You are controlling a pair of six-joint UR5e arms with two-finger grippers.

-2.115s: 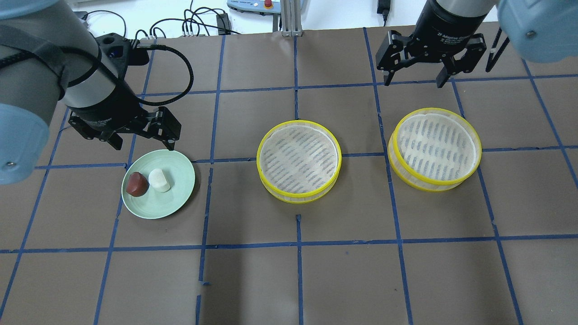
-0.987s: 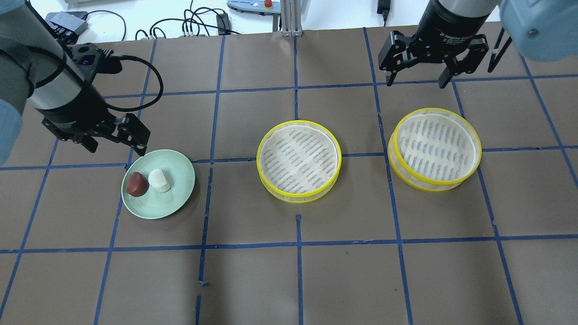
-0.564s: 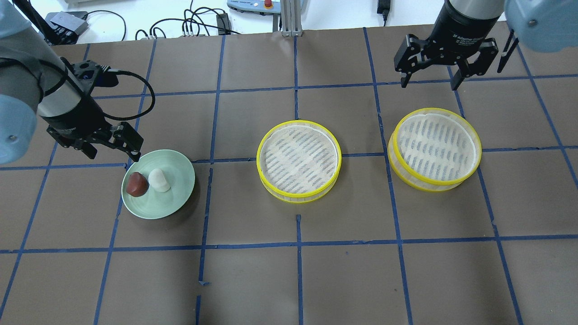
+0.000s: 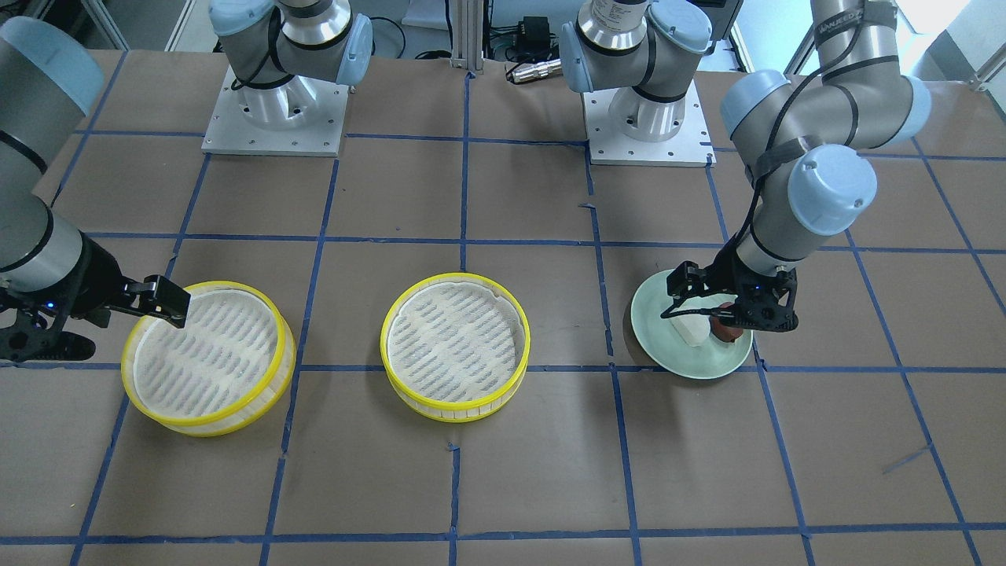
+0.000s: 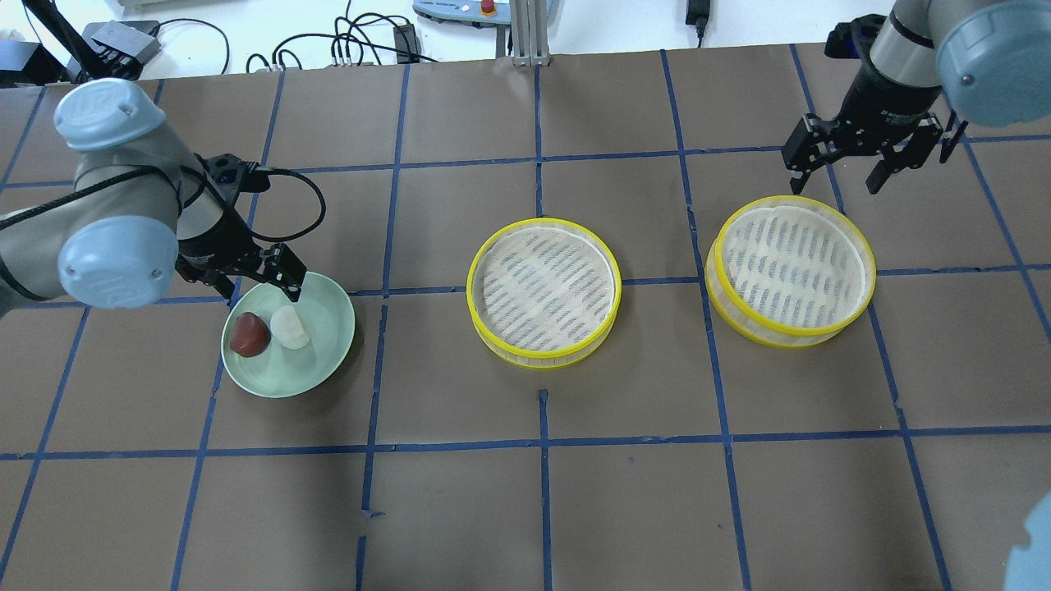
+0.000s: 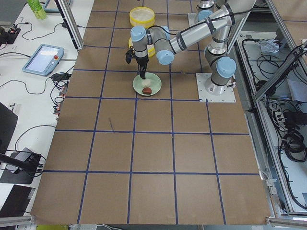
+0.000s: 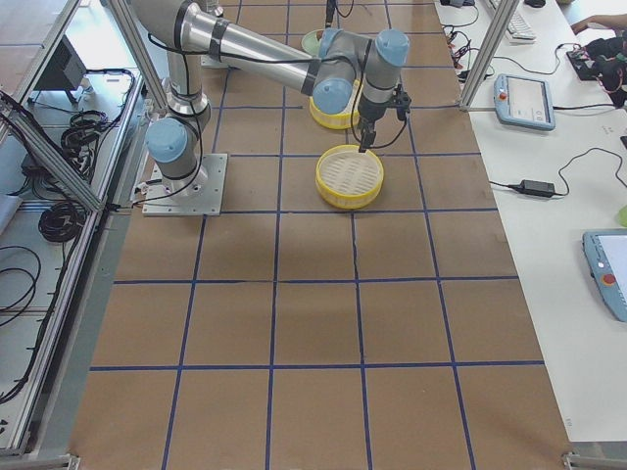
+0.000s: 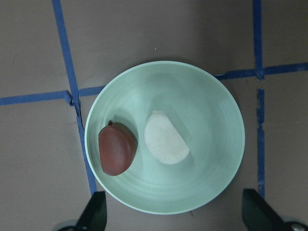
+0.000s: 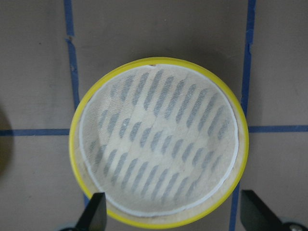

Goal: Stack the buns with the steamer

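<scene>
Two buns lie side by side on a pale green plate (image 5: 325, 322): a dark reddish-brown bun (image 5: 249, 335) and a white bun (image 5: 289, 327). My left gripper (image 5: 261, 286) is open and empty, just above the plate's far rim. The left wrist view shows the brown bun (image 8: 117, 148) and the white bun (image 8: 166, 137) on the plate (image 8: 207, 115), ahead of the open fingertips (image 8: 96, 214). Two empty yellow-rimmed steamers stand on the table, one in the middle (image 5: 543, 291) and one on the right (image 5: 790, 271). My right gripper (image 5: 837, 171) is open and empty, above the right steamer's far edge (image 9: 159, 142).
The brown table (image 5: 542, 492) carries a grid of blue tape. Cables and a control box lie beyond its far edge (image 5: 369, 41). Both arm bases (image 4: 275, 118) stand at the robot's side of the table.
My left gripper has swung in over the plate's far rim, close to the buns. My right gripper has moved right and nearer, to the right steamer's far edge. Both stay open.
</scene>
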